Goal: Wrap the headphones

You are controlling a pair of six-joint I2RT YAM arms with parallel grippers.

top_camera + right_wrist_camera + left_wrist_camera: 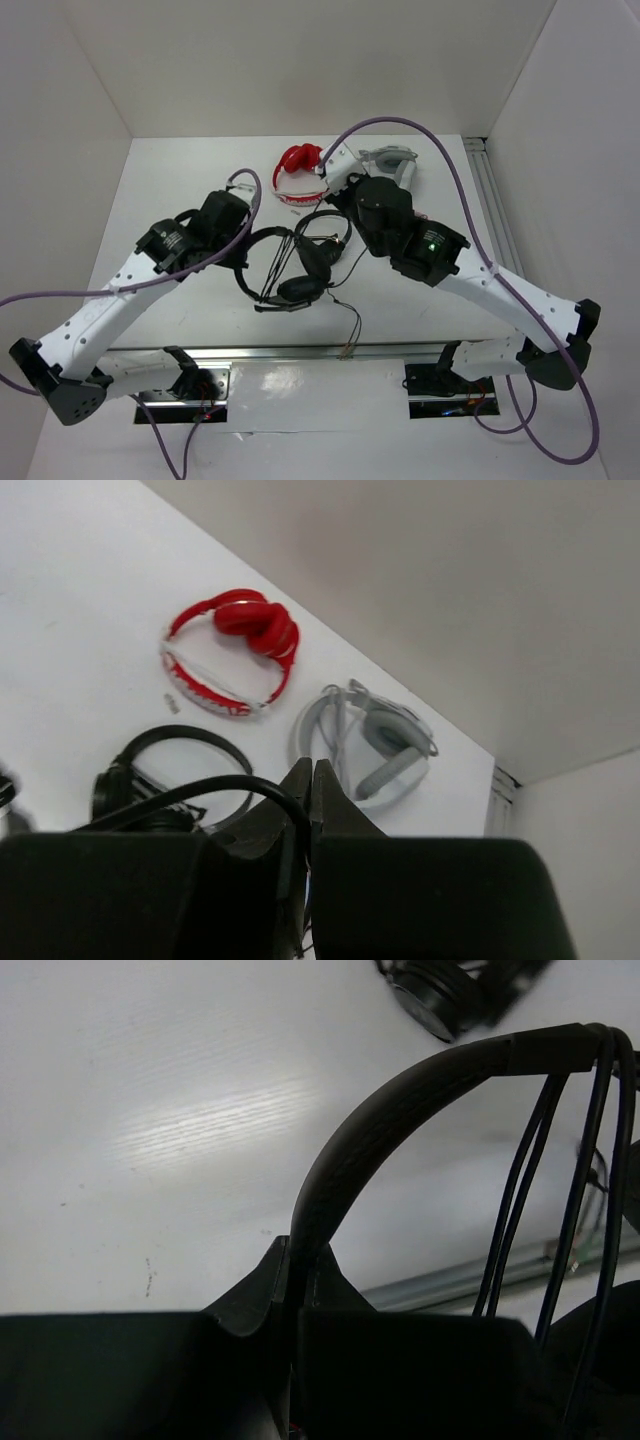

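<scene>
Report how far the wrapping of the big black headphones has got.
Done: several cable turns already run across the headphones. In hand: left claw shut on the headband, right claw shut on the cable. Left: a loose tail with the plug lies near the table's front edge.

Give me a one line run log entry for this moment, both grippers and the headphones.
left gripper: shut on headphones headband | right gripper: shut on cable | cable partly looped over headband | wrap unfinished

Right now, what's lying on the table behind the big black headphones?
Behind the headphones lie a red pair, a grey-white pair and a smaller black pair. The right arm covers part of that area in the top view.
</scene>
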